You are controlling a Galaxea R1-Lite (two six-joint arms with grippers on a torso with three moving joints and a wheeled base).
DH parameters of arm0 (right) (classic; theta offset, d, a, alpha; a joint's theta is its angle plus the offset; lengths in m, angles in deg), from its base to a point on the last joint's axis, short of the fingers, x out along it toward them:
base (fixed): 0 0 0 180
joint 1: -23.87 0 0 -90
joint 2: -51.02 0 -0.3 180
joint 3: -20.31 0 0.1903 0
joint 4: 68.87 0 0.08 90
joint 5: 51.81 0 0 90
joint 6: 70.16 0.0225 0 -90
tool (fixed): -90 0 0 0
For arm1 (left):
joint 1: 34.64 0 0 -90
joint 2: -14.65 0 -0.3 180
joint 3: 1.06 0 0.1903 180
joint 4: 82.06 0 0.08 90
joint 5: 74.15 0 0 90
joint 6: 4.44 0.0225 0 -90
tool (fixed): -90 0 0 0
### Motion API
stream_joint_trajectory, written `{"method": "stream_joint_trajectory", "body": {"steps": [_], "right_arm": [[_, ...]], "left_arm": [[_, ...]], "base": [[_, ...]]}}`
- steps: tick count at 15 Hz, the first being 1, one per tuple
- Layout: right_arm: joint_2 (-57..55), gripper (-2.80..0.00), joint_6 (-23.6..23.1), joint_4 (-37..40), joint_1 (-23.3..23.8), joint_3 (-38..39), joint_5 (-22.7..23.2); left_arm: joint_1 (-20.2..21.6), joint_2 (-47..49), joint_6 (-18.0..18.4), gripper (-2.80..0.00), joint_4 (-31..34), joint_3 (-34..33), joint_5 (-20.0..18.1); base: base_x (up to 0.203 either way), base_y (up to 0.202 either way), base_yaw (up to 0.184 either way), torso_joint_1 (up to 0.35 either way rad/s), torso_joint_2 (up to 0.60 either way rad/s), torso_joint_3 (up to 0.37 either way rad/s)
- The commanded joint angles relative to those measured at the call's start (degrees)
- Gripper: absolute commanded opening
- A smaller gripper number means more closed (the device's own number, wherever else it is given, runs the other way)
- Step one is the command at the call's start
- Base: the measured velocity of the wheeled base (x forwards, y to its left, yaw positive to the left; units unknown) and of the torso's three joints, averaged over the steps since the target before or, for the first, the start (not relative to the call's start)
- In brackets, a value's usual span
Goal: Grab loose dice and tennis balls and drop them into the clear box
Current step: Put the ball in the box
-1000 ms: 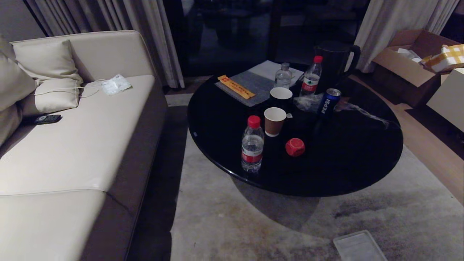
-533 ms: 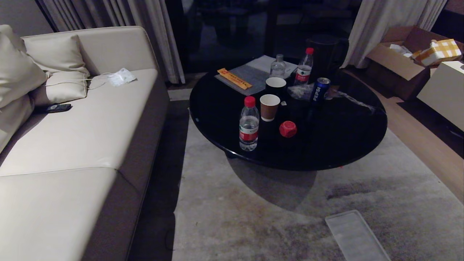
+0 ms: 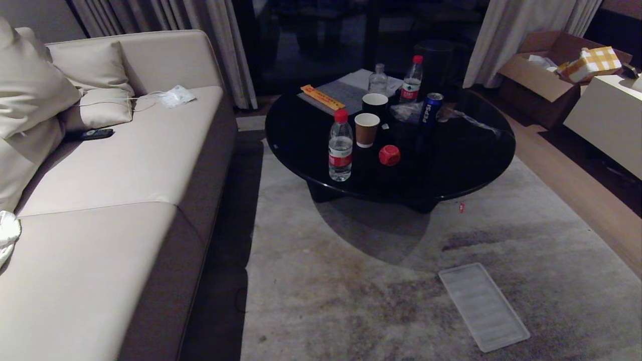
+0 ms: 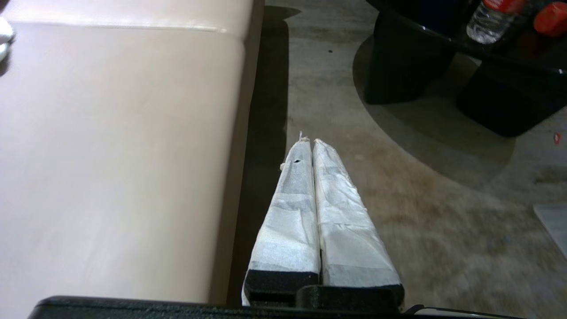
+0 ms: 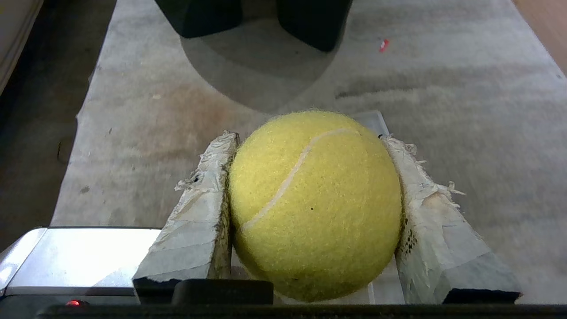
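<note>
A yellow-green tennis ball (image 5: 314,204) fills the right wrist view, and my right gripper (image 5: 308,137) is shut on it, one taped finger pressing each side, high over the carpet. A red die (image 3: 389,155) sits on the black round table (image 3: 451,165), beside a water bottle (image 3: 340,146); it also shows at the far corner of the left wrist view as the same die (image 4: 551,17). My left gripper (image 4: 310,141) is shut and empty, held over the carpet beside the sofa edge. Neither arm shows in the head view. The clear box is in view.
The flat ribbed clear box (image 3: 484,306) lies on the carpet at the near right. The beige sofa (image 3: 125,165) runs along the left. Cups (image 3: 366,129), bottles and a Pepsi can (image 3: 430,109) crowd the table's far half. Cardboard boxes (image 3: 546,70) stand at the far right.
The whole head view has shifted: the table and sofa now sit farther off and higher in the picture, and more carpet and the whole clear box show. The camera moved; the things did not.
</note>
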State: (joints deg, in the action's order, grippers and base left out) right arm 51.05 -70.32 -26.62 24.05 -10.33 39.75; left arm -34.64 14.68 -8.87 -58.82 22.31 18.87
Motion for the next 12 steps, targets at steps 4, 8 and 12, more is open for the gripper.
{"method": "stream_joint_trajectory", "body": {"steps": [4, 8, 12], "right_arm": [[-0.1, -2.8, 0.0, 0.1, 0.0, 0.0, 0.0], [-0.1, -2.8, 0.0, 0.1, 0.0, 0.0, 0.0], [-0.1, -2.8, 0.0, 0.1, 0.0, 0.1, 0.0]], "left_arm": [[0.0, 0.1, -0.1, -2.8, 0.0, 0.0, 0.1], [0.0, 0.0, -0.1, -2.8, 0.0, 0.0, 0.1], [0.0, 0.1, -0.1, -2.8, 0.0, 0.0, 0.1]], "base": [[-0.165, 0.0, -0.001, 0.006, 0.01, 0.003], [0.0, 0.0, 0.0, 0.0, 0.0, 0.0], [0.001, 0.0, -0.027, 0.0, 0.0, 0.0]]}}
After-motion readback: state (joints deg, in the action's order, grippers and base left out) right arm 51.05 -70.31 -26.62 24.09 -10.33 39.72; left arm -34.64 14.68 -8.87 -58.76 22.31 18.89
